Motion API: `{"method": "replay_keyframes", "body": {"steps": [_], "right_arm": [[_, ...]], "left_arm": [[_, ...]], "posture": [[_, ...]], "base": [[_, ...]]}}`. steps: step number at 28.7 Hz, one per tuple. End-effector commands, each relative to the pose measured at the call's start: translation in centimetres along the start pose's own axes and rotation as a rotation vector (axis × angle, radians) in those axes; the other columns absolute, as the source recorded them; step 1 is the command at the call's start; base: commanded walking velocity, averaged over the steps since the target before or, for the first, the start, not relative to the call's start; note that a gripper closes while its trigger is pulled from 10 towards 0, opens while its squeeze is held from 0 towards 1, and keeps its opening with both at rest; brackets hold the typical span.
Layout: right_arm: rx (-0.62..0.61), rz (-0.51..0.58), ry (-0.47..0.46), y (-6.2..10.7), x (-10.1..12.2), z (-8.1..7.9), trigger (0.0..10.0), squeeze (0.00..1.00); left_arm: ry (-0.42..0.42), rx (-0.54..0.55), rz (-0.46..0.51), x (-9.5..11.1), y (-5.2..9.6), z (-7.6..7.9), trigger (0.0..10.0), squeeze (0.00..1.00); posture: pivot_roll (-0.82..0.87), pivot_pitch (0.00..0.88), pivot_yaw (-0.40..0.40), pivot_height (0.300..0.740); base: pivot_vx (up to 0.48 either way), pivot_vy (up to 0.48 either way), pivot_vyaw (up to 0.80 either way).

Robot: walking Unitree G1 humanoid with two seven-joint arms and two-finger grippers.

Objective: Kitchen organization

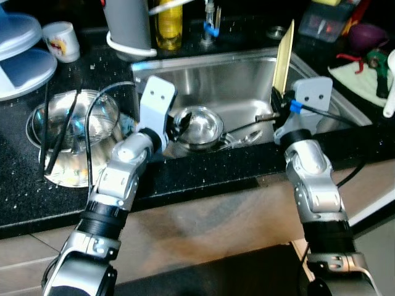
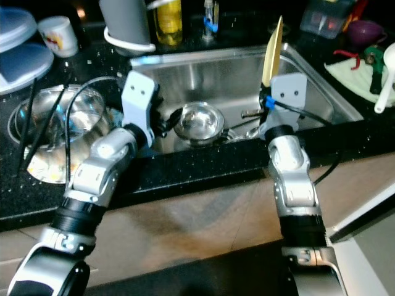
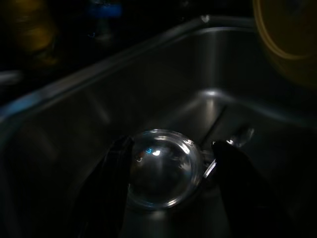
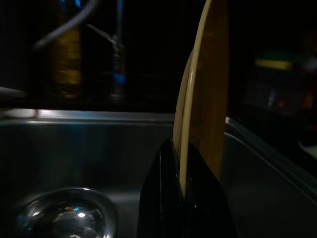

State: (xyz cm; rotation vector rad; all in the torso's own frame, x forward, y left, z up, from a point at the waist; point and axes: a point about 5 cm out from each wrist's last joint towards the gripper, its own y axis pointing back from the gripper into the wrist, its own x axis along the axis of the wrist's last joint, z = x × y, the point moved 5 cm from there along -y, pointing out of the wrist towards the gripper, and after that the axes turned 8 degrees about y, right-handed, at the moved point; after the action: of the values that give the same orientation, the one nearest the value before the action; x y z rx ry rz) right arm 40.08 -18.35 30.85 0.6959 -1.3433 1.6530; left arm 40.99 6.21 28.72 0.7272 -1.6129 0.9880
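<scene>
We see one steel bowl [image 1: 199,126] in sink [image 1: 247,74], left gripper [image 3: 171,171] jaws wide astride it. Right gripper [image 4: 181,198] jaws clamp one yellow plate [image 1: 284,58] upright. Worktop [image 1: 203,169]: one steel pot [image 1: 74,126].
</scene>
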Motion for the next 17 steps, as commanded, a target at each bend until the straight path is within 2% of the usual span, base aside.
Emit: {"method": "replay_keyframes", "body": {"steps": [1,12,17], "right_arm": [[-0.014,0.025,0.001,-0.01,0.63,0.38,10.0,0.0],[-0.02,0.02,0.003,0.12,0.51,0.63,10.0,0.0],[-0.025,0.017,0.001,0.03,0.39,0.82,10.0,0.0]], "left_arm": [[-0.031,-0.01,-0.017,-0.39,0.13,0.18,10.0,0.0],[-0.033,-0.019,-0.014,-0.33,0.12,0.35,10.0,0.0],[-0.028,-0.062,-0.009,-0.18,0.09,1.16,10.0,0.0]], "posture": [[-0.1,0.193,0.022,0.74],[-0.1,0.191,0.023,0.74],[-0.1,0.189,0.025,0.74]], "base": [[0.0,0.0,0.0],[0.0,0.0,0.0],[0.0,0.0,0.0]]}}
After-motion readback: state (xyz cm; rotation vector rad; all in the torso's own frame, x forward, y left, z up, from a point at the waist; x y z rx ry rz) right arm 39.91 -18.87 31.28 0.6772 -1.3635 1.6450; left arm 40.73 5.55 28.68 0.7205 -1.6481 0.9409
